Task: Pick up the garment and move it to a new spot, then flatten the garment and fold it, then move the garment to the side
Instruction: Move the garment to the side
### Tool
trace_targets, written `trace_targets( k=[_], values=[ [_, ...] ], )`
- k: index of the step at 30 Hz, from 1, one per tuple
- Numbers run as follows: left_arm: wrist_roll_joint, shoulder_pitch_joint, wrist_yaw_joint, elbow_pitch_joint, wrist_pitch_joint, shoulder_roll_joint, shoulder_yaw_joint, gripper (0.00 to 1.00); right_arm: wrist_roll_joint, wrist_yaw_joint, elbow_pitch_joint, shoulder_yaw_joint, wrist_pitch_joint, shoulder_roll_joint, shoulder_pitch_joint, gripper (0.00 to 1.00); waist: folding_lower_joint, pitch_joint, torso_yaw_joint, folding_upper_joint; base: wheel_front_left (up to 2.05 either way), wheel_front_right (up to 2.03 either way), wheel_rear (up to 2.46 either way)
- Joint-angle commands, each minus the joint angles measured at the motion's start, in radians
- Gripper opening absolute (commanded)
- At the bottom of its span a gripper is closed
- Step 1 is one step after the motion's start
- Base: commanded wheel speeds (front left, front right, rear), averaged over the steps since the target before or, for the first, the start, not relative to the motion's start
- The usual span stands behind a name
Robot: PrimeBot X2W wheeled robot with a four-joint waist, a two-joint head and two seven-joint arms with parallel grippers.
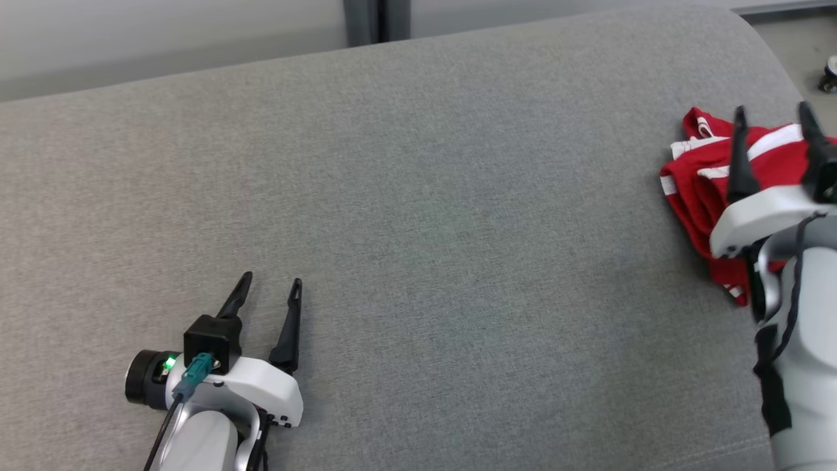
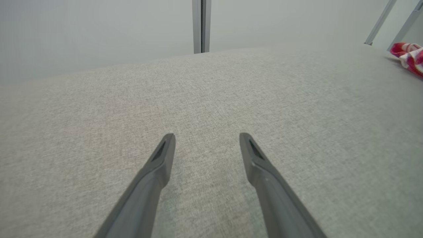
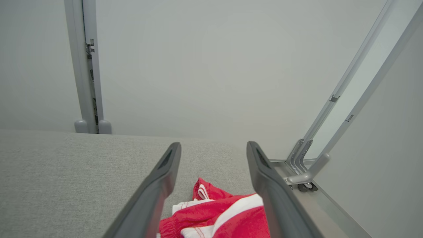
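Note:
The garment (image 1: 693, 180) is red with white stripes and lies bunched at the right edge of the grey padded surface (image 1: 418, 216). My right gripper (image 1: 773, 120) hovers over it, open, with nothing between its fingers. Seen from the right wrist, the garment (image 3: 218, 215) lies below and between the spread fingers of that gripper (image 3: 213, 147). At the lower left my left gripper (image 1: 271, 281) rests open over bare fabric, far from the garment. From the left wrist, its gripper (image 2: 207, 137) stands open and the garment (image 2: 408, 58) shows at the far right.
The surface's rounded right edge (image 1: 778, 59) lies just beyond the garment, with floor and a caster wheel (image 1: 829, 75) past it. A grey wall with a vertical post (image 3: 87, 66) runs behind. Slanted metal frame bars (image 3: 347, 96) stand at the right.

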Motion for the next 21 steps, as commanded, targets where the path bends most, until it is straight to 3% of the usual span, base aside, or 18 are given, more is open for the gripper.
trace_targets(
  k=[1, 11, 21],
  values=[
    [-0.009, 0.006, 0.009, -0.002, 0.001, 0.005, 0.014, 1.00, 0.038, 0.000, -0.037, 0.033, -0.003, 0.006, 0.043, 1.00, 0.0000, -0.020, 0.018, 0.0000, 0.00, 0.00, 0.00],
    [-0.064, 0.054, 0.049, -0.011, 0.000, 0.003, 0.040, 1.00, 0.221, 0.000, -0.123, 0.205, -0.004, 0.020, 0.239, 1.00, 0.0000, -0.098, 0.110, 0.0000, 0.00, 0.00, 0.00],
    [-0.084, 0.110, 0.084, -0.023, 0.000, 0.003, 0.066, 1.00, 0.276, 0.000, -0.158, 0.293, -0.004, 0.019, 0.364, 1.00, 0.0000, -0.161, 0.184, 0.0000, 0.00, 0.00, 0.00]
  ],
)
